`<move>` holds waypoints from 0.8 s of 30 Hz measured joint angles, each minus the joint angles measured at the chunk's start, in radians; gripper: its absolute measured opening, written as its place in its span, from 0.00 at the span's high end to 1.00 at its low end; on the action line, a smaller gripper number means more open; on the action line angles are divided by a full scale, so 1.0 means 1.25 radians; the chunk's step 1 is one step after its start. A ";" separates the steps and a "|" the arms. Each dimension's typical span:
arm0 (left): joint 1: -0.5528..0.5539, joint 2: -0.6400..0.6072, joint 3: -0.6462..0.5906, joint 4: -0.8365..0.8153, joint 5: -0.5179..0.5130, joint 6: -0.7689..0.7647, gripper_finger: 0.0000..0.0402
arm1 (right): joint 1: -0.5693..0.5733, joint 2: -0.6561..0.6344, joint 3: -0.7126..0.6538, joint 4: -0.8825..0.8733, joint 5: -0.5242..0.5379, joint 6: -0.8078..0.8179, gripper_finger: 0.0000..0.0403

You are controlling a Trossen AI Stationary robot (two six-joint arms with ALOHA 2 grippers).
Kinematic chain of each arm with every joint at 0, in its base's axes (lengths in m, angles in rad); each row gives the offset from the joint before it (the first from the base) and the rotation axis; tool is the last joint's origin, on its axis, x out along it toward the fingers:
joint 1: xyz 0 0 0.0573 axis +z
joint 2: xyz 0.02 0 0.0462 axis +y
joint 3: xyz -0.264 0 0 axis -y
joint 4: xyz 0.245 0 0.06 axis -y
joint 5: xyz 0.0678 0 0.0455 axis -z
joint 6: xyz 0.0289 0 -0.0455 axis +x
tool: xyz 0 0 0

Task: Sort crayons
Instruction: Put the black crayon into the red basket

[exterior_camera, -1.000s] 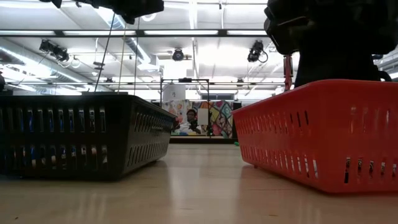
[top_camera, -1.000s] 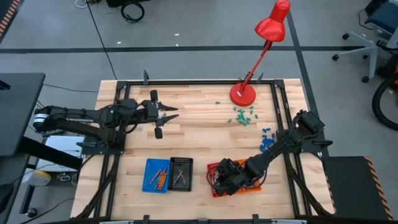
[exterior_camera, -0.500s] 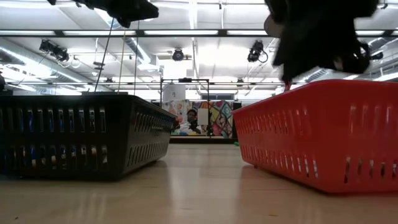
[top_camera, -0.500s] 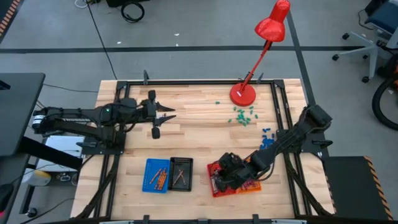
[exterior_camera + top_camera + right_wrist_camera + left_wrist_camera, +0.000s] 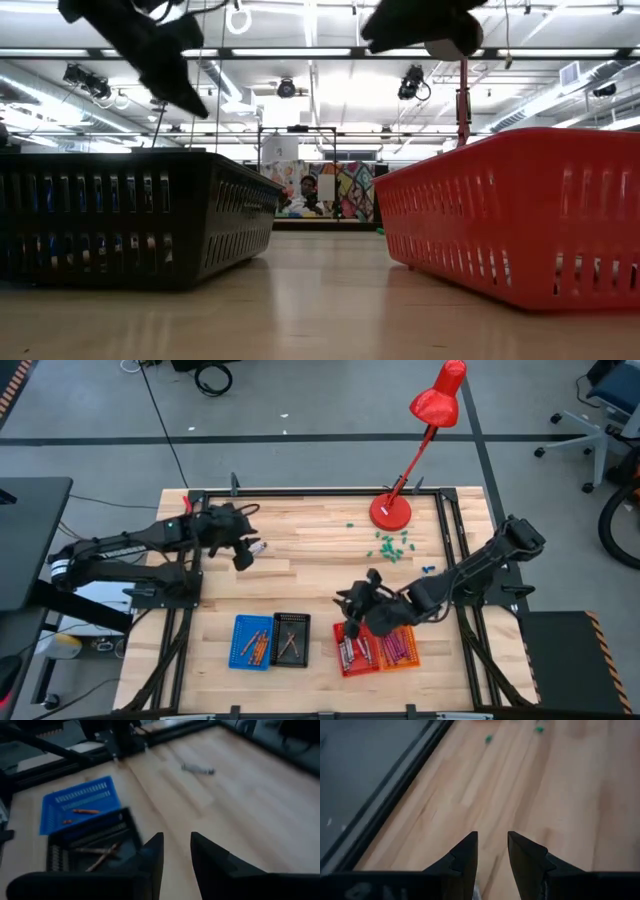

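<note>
crayons lying sorted in four baskets

crayons in grey and purple-magenta lay side by side in the red and orange baskets at the table's near edge. orange-brown ones sat in the blue basket, and a few more in the black basket touching it. the right gripper hung above the table just beyond the red basket's far left corner, its fingers parted with a narrow gap and nothing between them. the left gripper hovered over bare wood near the table's far left part, fingers likewise slightly apart and empty. green bits lay scattered near the red lamp.
</note>
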 joint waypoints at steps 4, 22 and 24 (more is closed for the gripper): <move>0.045 0.019 -0.010 -0.006 0.000 -0.022 0.70 | -0.025 0.000 0.000 0.055 0.011 -0.126 0.75; 0.181 0.310 -0.012 -0.019 0.068 -0.019 0.70 | -0.109 0.121 -0.151 0.597 -0.244 -0.443 0.75; 0.186 0.331 -0.011 -0.019 0.071 -0.020 0.70 | -0.122 0.126 -0.156 0.594 -0.269 -0.450 0.75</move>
